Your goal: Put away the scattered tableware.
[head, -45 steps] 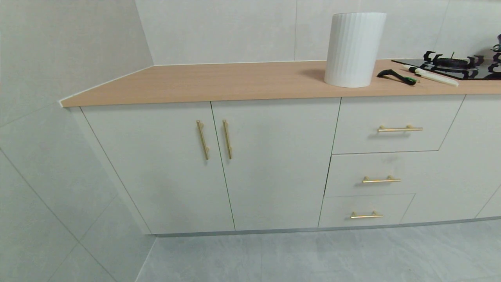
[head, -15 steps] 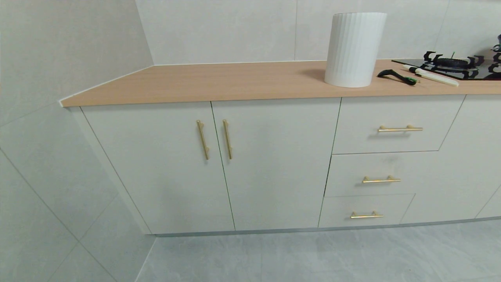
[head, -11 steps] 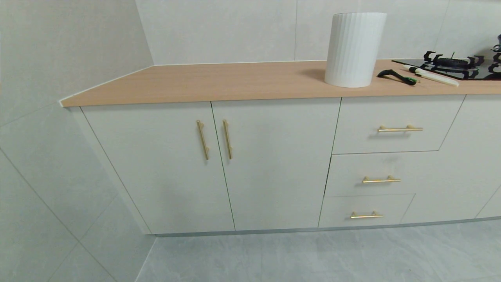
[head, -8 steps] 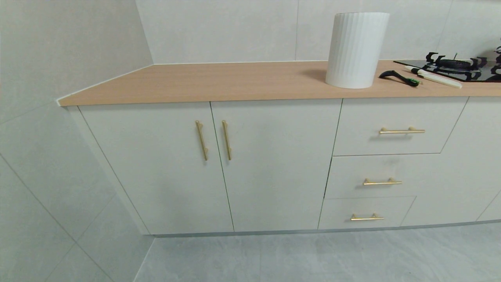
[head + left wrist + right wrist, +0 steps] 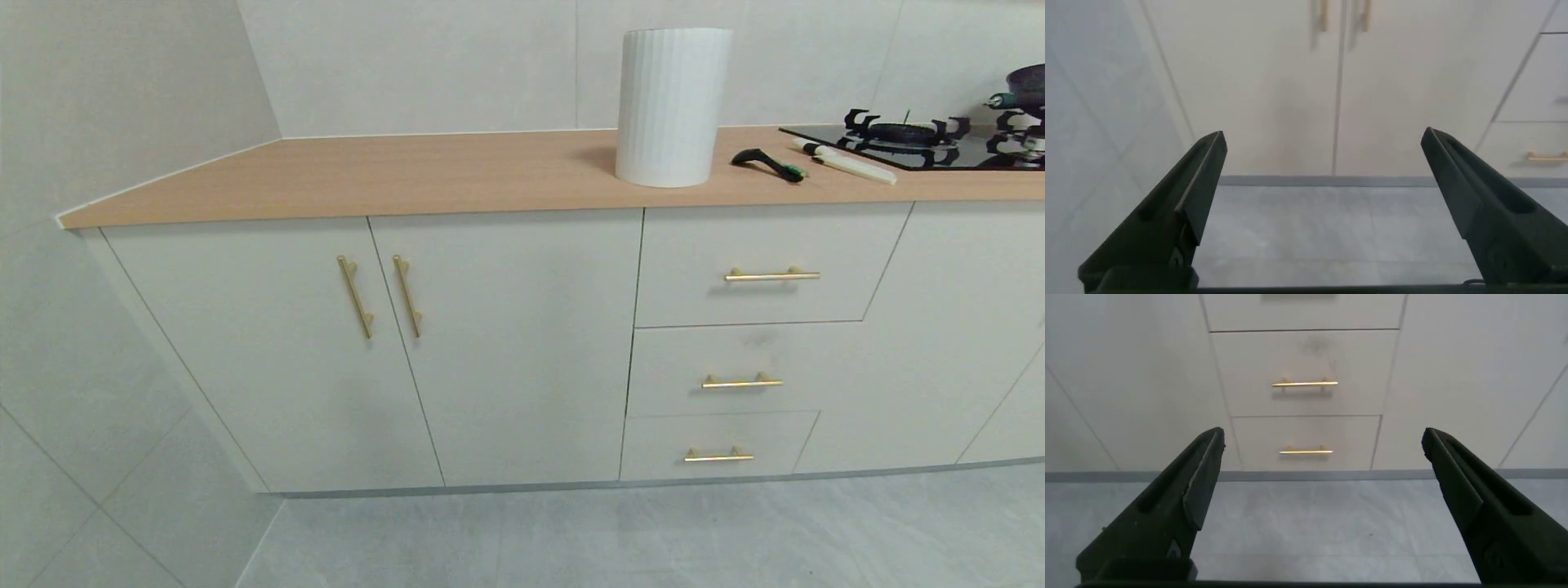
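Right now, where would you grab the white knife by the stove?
Take the white knife around its middle, from straight above: it lies flat on the counter, long and slim, so pinching across its width should hold. Handle end unclear.

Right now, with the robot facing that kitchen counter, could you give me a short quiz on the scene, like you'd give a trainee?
1. True or false: the left gripper and the right gripper are each shut on a spoon.
2. Which lies closest to the white canister on the counter? A. peeler B. cup C. plate
3. How many drawers are stacked to the right of the two doors?

Key: 1. False, both are open and empty. 2. A. 3. Three.
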